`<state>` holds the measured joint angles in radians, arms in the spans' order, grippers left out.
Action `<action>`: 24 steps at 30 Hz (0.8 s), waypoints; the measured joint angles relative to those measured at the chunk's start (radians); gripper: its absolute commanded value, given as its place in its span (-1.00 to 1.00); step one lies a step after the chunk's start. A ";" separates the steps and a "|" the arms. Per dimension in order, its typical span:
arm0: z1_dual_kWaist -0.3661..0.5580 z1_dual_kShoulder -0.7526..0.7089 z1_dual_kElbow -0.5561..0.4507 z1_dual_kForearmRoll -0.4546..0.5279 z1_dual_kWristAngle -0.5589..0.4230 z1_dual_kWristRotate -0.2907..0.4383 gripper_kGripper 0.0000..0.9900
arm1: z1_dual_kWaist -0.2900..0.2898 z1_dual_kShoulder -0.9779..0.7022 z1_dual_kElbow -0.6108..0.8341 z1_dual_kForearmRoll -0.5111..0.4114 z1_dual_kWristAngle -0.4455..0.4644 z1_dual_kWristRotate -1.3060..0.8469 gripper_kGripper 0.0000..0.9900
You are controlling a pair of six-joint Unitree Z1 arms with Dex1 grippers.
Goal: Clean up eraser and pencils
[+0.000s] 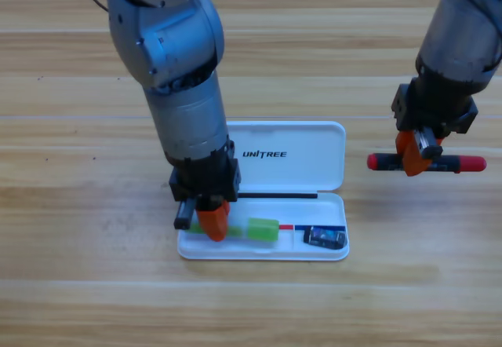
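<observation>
The right gripper has its fingers clamped on the black-and-red pencil right of the white case, where an off-centre grip could let it tilt and slip.

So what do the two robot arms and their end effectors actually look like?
Both arms are built of rounded grey metallic cylindrical segments. Each ends in a boxy black block carrying orange jaws: the left end effector and the right end effector. The right arm shows a blue-tinted shoulder casing, and a thin dark cable runs beside the left arm near the picture's top. No markings are readable on either.
</observation>
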<state>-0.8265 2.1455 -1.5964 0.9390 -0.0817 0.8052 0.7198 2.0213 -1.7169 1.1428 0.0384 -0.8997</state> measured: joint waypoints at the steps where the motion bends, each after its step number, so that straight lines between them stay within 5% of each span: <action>1: 0.000 0.000 0.000 0.000 0.000 -0.004 -0.45 | 0.009 -0.010 0.001 0.003 0.000 0.001 -1.00; 3: 0.000 0.000 0.000 0.000 0.000 -0.008 0.61 | 0.022 -0.020 0.002 0.009 0.000 0.003 -1.00; 5: 0.000 0.000 0.000 0.000 0.000 -0.013 0.99 | 0.032 -0.021 0.002 0.012 0.000 0.005 -1.00; 24: 0.000 -0.012 -0.011 0.056 0.005 -0.063 1.00 | 0.082 -0.021 -0.006 0.012 0.007 0.047 -1.00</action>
<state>-0.8260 2.1334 -1.6072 0.9953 -0.0768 0.7419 0.8014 2.0001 -1.7228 1.1552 0.0453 -0.8524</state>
